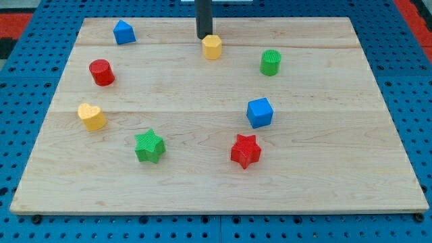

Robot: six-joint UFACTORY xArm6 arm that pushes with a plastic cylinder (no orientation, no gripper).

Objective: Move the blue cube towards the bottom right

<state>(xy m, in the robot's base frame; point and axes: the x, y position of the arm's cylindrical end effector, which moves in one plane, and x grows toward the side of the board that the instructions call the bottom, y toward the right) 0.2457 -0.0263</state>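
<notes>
Blue cube point(260, 112) right of centre, red star point(246, 150) just below-left, path to bottom right open. My tip point(204, 36) bare, holding nothing, parked at top, almost touching yellow block point(212, 47), well apart from cube. Approach from cube's upper-left probably needed.

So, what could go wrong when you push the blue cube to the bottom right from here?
My tip is at the view's top, right behind the yellow block, far from the blue cube. Heading straight there, I may shove the yellow block along. The red star sits just below-left of the cube, so a badly angled push might knock it.
</notes>
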